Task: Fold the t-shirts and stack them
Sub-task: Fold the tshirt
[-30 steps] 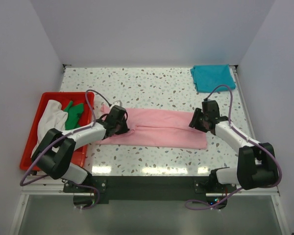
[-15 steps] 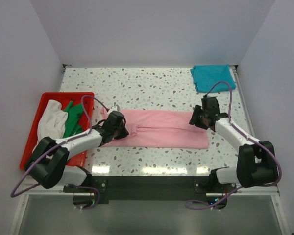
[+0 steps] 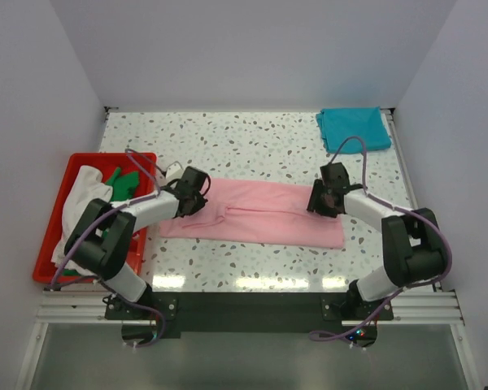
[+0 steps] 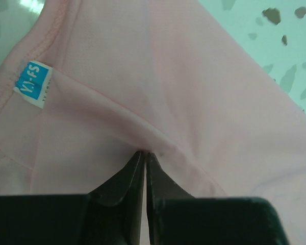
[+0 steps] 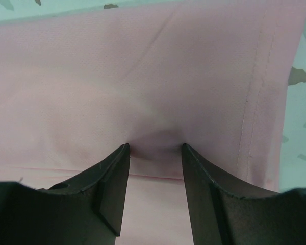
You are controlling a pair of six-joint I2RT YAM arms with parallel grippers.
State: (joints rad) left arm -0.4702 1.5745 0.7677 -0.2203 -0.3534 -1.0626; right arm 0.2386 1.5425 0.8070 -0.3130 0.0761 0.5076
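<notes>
The light pink t-shirt [image 3: 268, 215] lies as a long folded strip across the middle of the table. My left gripper [image 3: 202, 195] is at its left end, shut on a pinched ridge of pink cloth [image 4: 158, 102] near the blue neck label [image 4: 33, 84]. My right gripper [image 3: 315, 201] is open at the shirt's right end, its fingertips [image 5: 123, 149] pressing down on the pink cloth [image 5: 143, 71] beside the hem. The teal t-shirt [image 3: 354, 128] lies folded at the back right. The white t-shirt [image 3: 81, 199] and the green t-shirt [image 3: 124, 185] lie in the red tray.
The red tray [image 3: 55, 262] stands at the table's left edge, close to my left arm. White walls close in the table at the back and on both sides. The speckled table top [image 3: 244, 142] is bare behind the pink shirt.
My left gripper has moved toward the back at the shirt's left end, and that end of the cloth has shifted with it. My right gripper has moved a little left onto the shirt.
</notes>
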